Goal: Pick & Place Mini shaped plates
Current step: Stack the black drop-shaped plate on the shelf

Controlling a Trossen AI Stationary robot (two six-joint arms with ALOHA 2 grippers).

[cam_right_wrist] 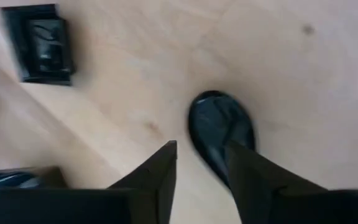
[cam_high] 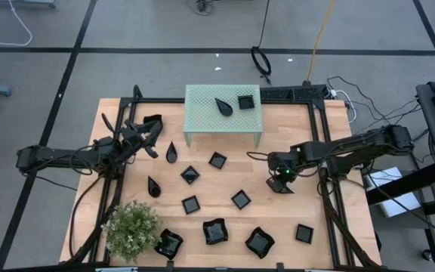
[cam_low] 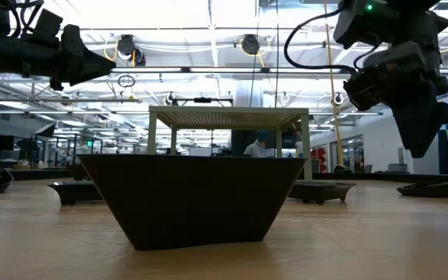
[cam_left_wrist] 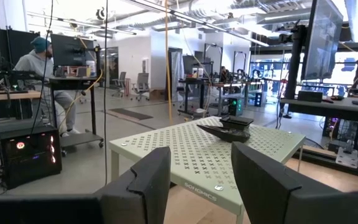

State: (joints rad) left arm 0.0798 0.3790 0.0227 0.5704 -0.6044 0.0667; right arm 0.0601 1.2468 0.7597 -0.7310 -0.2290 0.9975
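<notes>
our right gripper (cam_right_wrist: 201, 163) narrowly open over a teardrop plate (cam_right_wrist: 221, 132), right of centre | our left gripper (cam_left_wrist: 197, 177) open, empty, far left | two plates (cam_high: 234, 103) sit on the mint stand (cam_high: 202, 113) | other plates (cam_high: 215, 231) scattered near

The right tool (cam_right_wrist: 201, 163), fingers parted, hangs over a glossy teardrop plate (cam_right_wrist: 219, 127), a square plate (cam_right_wrist: 39, 43) nearby.
</notes>
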